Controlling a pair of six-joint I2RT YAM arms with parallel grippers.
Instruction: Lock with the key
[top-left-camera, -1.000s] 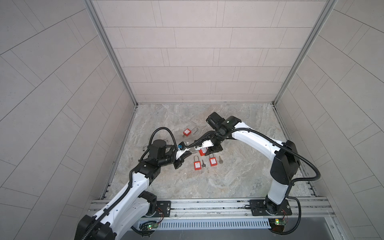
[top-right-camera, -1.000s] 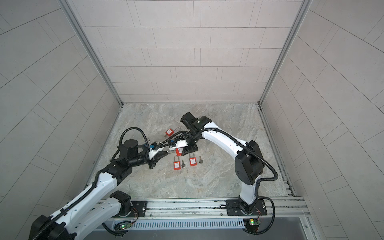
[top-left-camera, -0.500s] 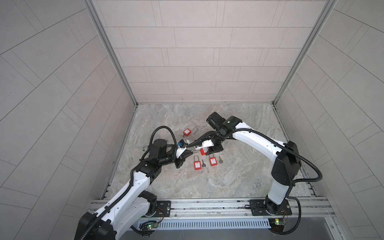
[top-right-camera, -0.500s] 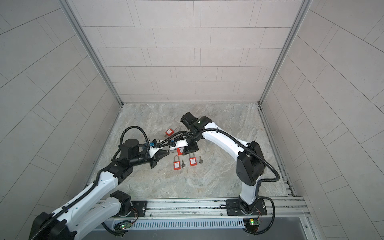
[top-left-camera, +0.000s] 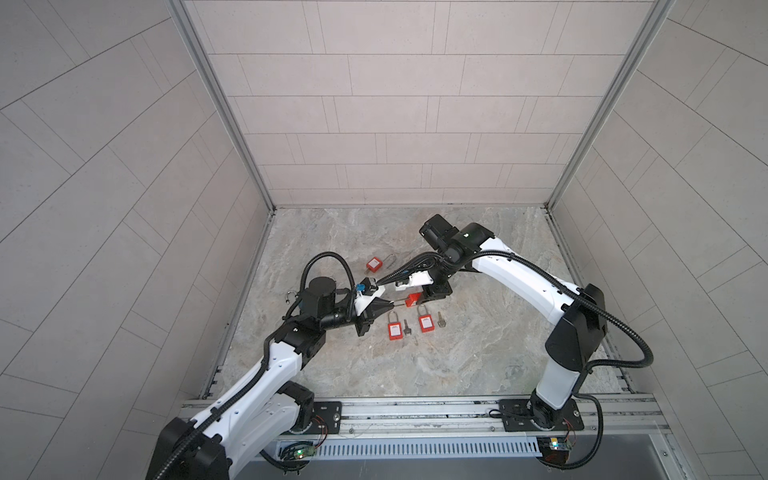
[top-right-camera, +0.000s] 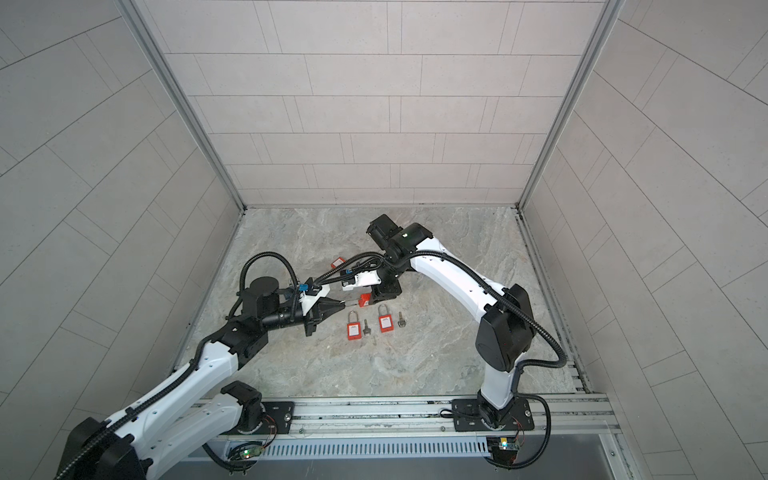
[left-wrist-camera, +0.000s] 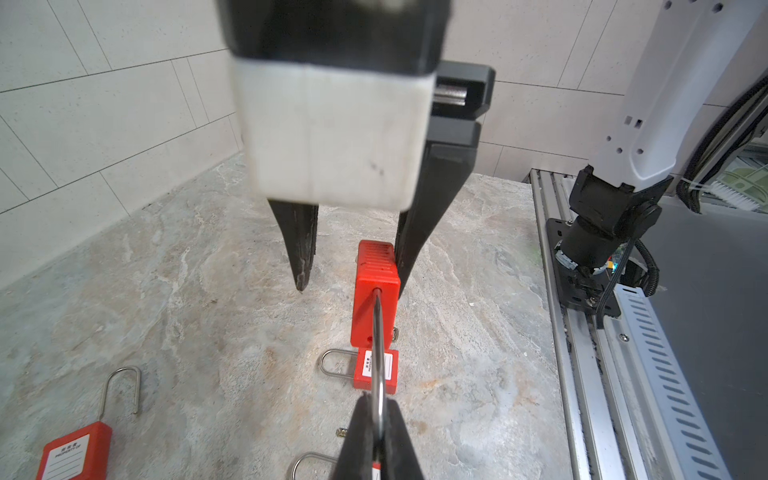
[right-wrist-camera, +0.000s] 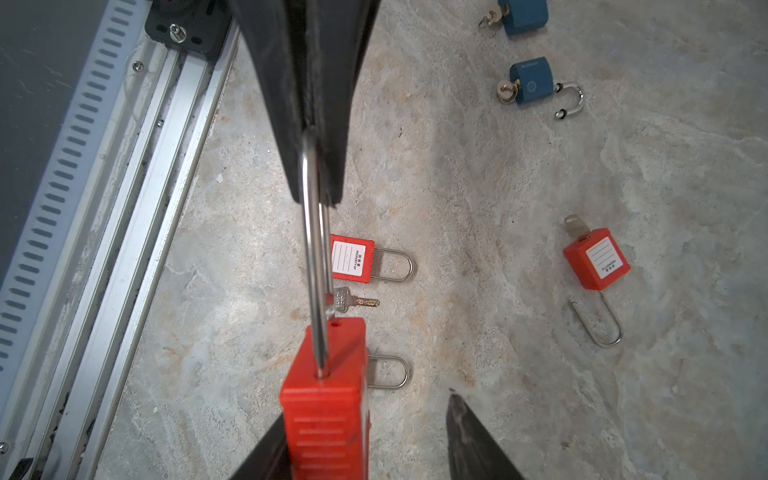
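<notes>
A red padlock (top-left-camera: 413, 299) (top-right-camera: 365, 299) hangs level above the floor between the two arms. My left gripper (left-wrist-camera: 378, 401) (top-left-camera: 392, 306) is shut on the bend of its steel shackle (left-wrist-camera: 377, 353) (right-wrist-camera: 313, 249). My right gripper (right-wrist-camera: 368, 409) (left-wrist-camera: 351, 286) is open around the red body (right-wrist-camera: 324, 399) (left-wrist-camera: 376, 291). The body lies against one finger (right-wrist-camera: 266, 453), with a wide gap to the other finger (right-wrist-camera: 469, 436). A loose silver key (right-wrist-camera: 353, 300) (top-left-camera: 406, 328) lies on the floor below. The held padlock's keyhole end is hidden.
Two shut red padlocks (top-left-camera: 395, 331) (top-left-camera: 427, 323) and another key (top-left-camera: 440, 319) lie on the stone floor just in front. A red padlock with its shackle out (top-left-camera: 374, 264) (right-wrist-camera: 596, 257) lies behind. Two blue padlocks (right-wrist-camera: 530, 81) (right-wrist-camera: 521, 14) lie near the left arm. Metal rail (top-left-camera: 415, 411) runs along the front.
Both arms keep nearly the same pose, and the padlock stays between them with the left gripper on its shackle. The right gripper has moved a little back and to the right.
</notes>
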